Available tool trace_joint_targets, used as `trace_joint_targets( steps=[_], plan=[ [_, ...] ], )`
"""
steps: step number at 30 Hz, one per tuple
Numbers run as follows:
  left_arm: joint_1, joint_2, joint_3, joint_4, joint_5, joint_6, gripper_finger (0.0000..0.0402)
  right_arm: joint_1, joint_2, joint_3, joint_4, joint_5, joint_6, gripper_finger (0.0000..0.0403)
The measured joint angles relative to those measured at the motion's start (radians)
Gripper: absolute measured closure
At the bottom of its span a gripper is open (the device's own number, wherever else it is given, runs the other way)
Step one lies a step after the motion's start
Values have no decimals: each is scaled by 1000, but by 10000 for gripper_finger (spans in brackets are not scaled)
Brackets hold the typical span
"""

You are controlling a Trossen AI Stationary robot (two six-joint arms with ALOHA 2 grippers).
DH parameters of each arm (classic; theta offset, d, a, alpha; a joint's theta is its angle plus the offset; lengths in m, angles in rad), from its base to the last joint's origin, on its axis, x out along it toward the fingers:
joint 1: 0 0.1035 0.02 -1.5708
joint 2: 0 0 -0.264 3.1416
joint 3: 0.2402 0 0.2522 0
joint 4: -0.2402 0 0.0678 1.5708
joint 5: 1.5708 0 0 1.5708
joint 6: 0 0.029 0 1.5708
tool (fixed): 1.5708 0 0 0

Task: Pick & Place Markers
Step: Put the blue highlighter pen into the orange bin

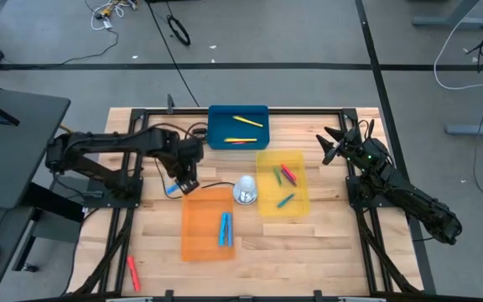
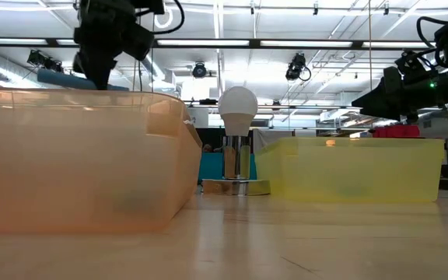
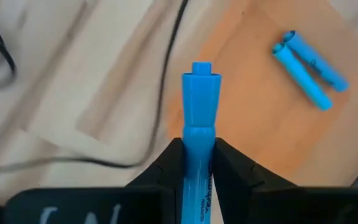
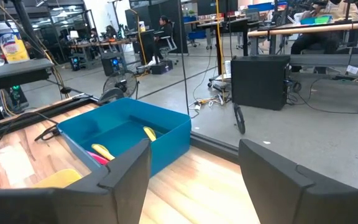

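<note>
Left gripper [image 3: 194, 163] clamped on a light blue marker [image 3: 199, 118].

Held marker hangs just off the orange tray's [image 1: 198, 220] corner, where two blue markers [image 1: 224, 228] lie. Beyond, right gripper [image 1: 334, 144] waits part open, empty, near the blue tray [image 1: 225, 119].

A white bulb on a shiny metal base [image 2: 237, 140] stands mid-table. Nearer the camera and to one side of it looms the orange tray [image 2: 76, 159]; on its other side sits the yellow tray [image 2: 356, 167]. A dark arm [image 2: 107, 35] hangs above the orange tray, another [image 2: 418, 78] above the yellow one.
</note>
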Motion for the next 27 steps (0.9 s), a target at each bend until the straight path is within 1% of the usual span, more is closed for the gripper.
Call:
trace_joint_targets(
  steps=[5,10,14,21,24,27],
  plan=[
    [-102,0,0,1,-14,-236,336,0,0,0,0,0,0,158],
    [-212,0,2,0,-87,-523,337,0,0,0,0,0,0,158],
    [-281,3,21,0,-116,-712,337,0,0,0,0,0,0,158],
    [-382,43,85,-6,-191,-975,337,0,0,0,0,0,0,158],
    [-415,89,138,-17,-213,-1063,337,0,0,0,0,0,0,158],
    [-442,145,208,-67,-219,-1141,337,0,0,0,0,0,0,158]
  ],
)
